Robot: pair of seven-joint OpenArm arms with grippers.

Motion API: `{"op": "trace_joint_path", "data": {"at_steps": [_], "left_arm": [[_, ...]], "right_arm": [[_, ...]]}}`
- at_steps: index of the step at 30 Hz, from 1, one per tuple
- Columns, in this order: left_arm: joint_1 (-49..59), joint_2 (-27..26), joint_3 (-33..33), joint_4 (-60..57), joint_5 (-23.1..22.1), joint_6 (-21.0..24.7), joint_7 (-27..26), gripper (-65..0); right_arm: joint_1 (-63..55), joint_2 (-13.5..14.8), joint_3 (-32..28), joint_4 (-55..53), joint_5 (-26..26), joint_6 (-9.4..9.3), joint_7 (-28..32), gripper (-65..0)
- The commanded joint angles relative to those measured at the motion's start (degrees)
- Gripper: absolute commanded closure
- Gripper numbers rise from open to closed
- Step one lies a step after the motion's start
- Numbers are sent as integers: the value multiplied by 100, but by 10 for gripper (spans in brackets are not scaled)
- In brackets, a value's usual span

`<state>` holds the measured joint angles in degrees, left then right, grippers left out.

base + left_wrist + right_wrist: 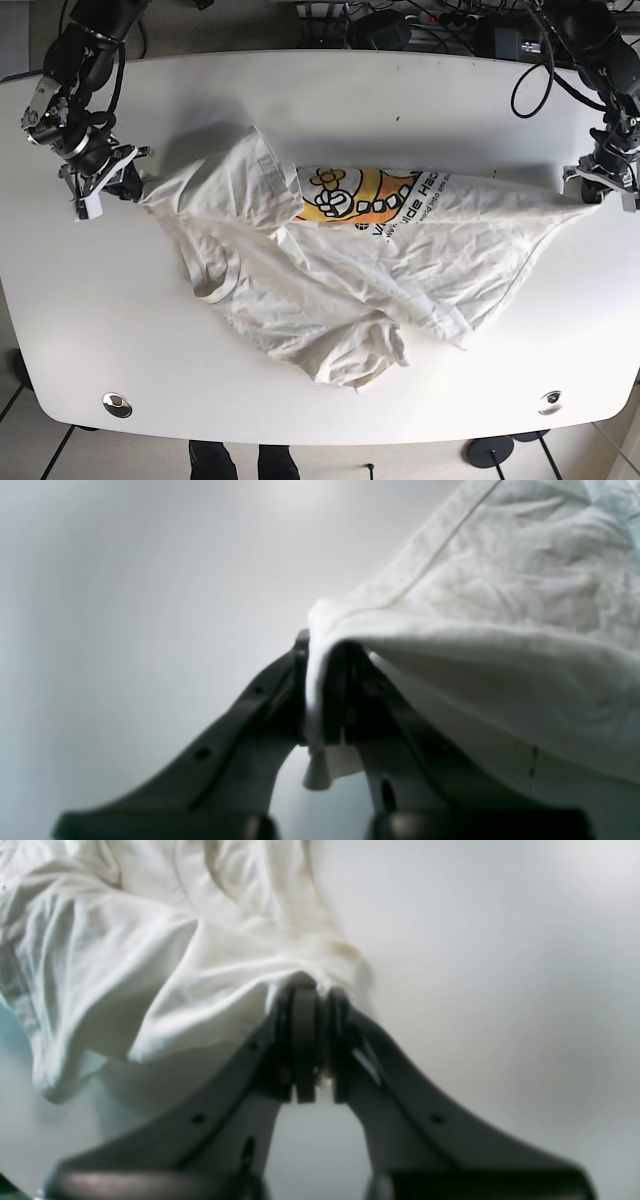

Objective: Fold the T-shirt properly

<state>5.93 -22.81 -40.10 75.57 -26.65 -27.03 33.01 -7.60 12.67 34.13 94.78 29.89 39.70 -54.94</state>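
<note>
A white T-shirt (350, 270) with a yellow print (350, 195) lies crumpled and stretched across the white table (330, 100). My left gripper (598, 197), at the right edge in the base view, is shut on a hemmed corner of the T-shirt (450, 605); cloth shows pinched between its fingers (312, 690). My right gripper (128, 185), at the left in the base view, is shut on the opposite end of the T-shirt (150, 965); in the right wrist view its fingers (305, 1040) pinch the fabric edge. The collar (215, 275) lies toward the lower left.
Cables and dark equipment (400, 25) lie beyond the table's far edge. Two round metal fittings (117, 405) sit near the front corners. Bare tabletop shows around the shirt on all sides.
</note>
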Motion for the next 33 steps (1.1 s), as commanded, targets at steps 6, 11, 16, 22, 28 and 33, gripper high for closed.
{"op": "trace_joint_path", "data": {"at_steps": [6,11,16,22,28,33], "left_arm": [[501,-168,-443,333,-64,34,-185,0],[527,-176,-443,315,-38,-168,-185,0],[721,-185,-417,351,-29,-572,-150,0],[352,-176,-258,342,815,-581,-150,-350],[141,-212,-100,1168,481,-1214,-150,-403],[-1275,-185,1236,737,621,-1108,-141,-404]], "right_arm": [[-616,56,46,117,66,30,461,-21],[-977,-102,46,302,57,30,470,-21],[-1117,-383,275,346,4,30,470,-21],[-1109,-462,372,372,-4,17,461,-21],[-1267,-497,380,372,31,25,470,-21],[-1258,-497,372,372,31,30,470,-21]]}}
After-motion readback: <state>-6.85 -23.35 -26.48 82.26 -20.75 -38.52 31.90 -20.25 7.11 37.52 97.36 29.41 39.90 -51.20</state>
